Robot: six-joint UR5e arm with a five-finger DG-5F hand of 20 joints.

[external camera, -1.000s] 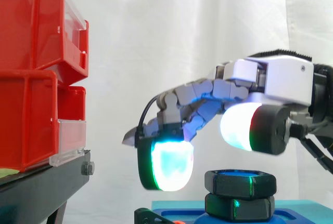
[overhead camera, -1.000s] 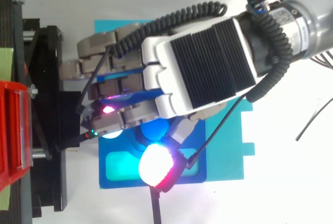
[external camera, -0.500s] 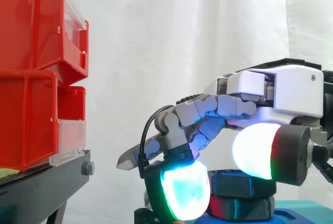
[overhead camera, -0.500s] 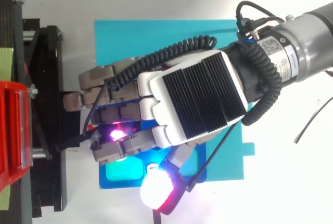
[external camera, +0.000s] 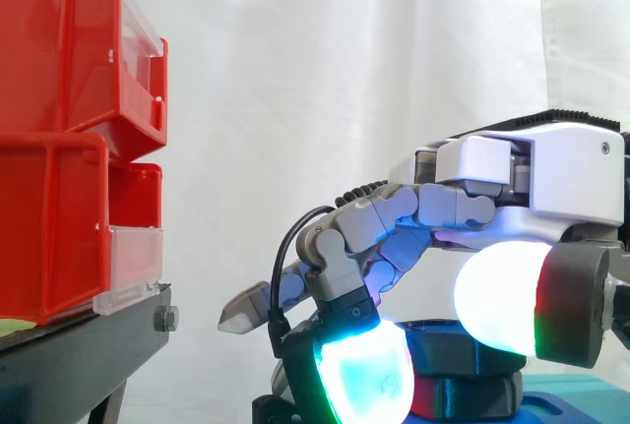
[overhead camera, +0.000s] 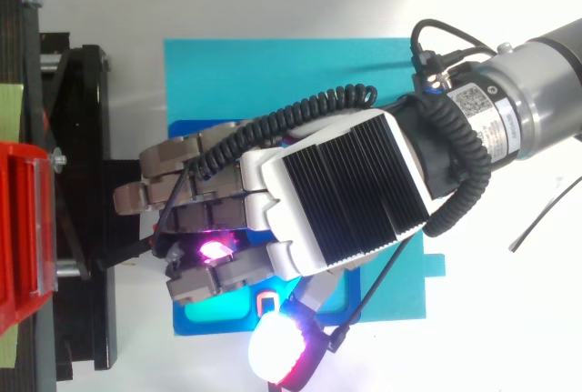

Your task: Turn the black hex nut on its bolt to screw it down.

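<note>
hand (external camera: 512, 183) low over blue fixture (overhead camera: 193, 324) on teal mat (overhead camera: 273, 74), a finger beside black hex nut (external camera: 433, 345), thumb clear of it, not gripping it, nut under the palm

The hand (overhead camera: 336, 192) has a white shell, black ribbed back and grey labelled wrist (overhead camera: 536, 83).

The white worktop (overhead camera: 509, 346) carries a teal sheet (overhead camera: 273, 69), which lies flat at mid-worktop with a small tab on its right edge. A blue base plate (overhead camera: 205, 324) rests on the sheet, flush toward the sheet's left and near edges. At the worktop's left side stands a black stand (overhead camera: 86, 137), just clear of the sheet's left edge and bearing red bins (external camera: 59, 217).
</note>
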